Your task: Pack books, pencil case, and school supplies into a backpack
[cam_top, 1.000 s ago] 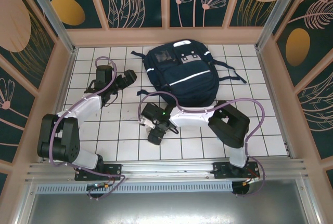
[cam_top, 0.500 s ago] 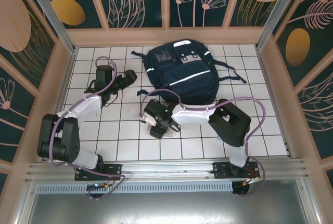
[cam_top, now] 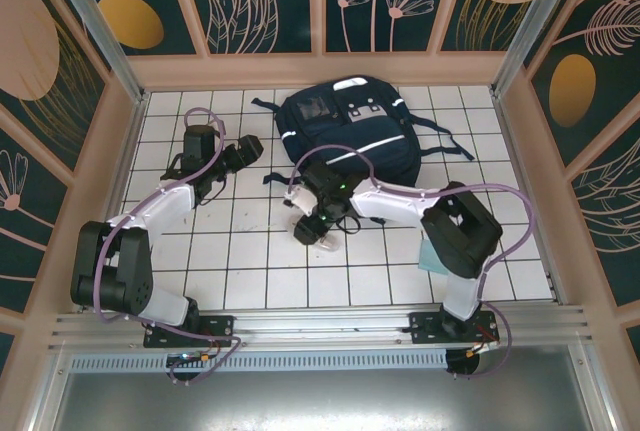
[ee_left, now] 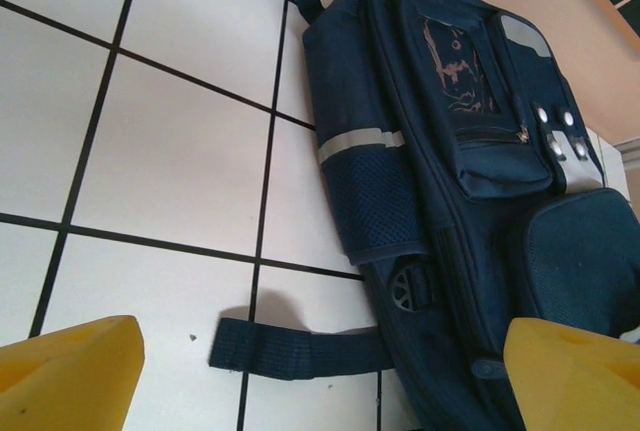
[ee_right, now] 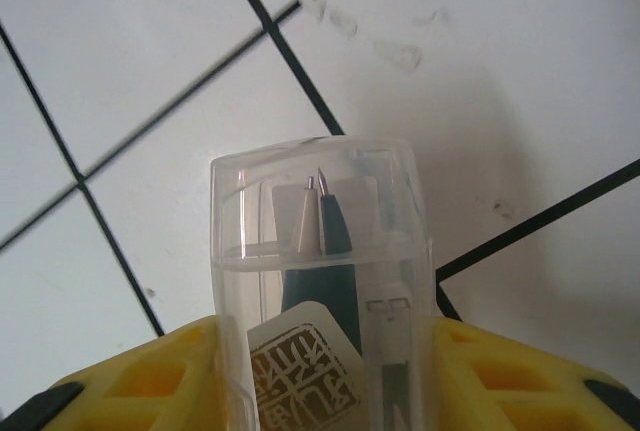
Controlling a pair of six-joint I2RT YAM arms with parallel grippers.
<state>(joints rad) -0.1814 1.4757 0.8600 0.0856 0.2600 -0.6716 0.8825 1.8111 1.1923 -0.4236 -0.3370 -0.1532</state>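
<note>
Clear plastic with pen tips [ee_right: 315, 191] inside, the tube [ee_right: 320, 251] is clamped in the right gripper [ee_right: 320, 371] above the white tiles [ee_right: 480, 101]. Up close at that wrist we see its label [ee_right: 300, 366], too blurred to read. The left gripper [ee_left: 320, 371] stands spread wide beside the backpack [ee_left: 470, 151], which lies flat near the far wall [cam_top: 320, 69], with open floor nearer us.

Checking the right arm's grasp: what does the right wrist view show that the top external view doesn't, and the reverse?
Right wrist: the clear tube clamped between the right fingers, pen tips inside it. Top external: the navy backpack just beyond them, the open left fingers beside it, a teal pad by the right arm. Both: the white tiled table.
</note>
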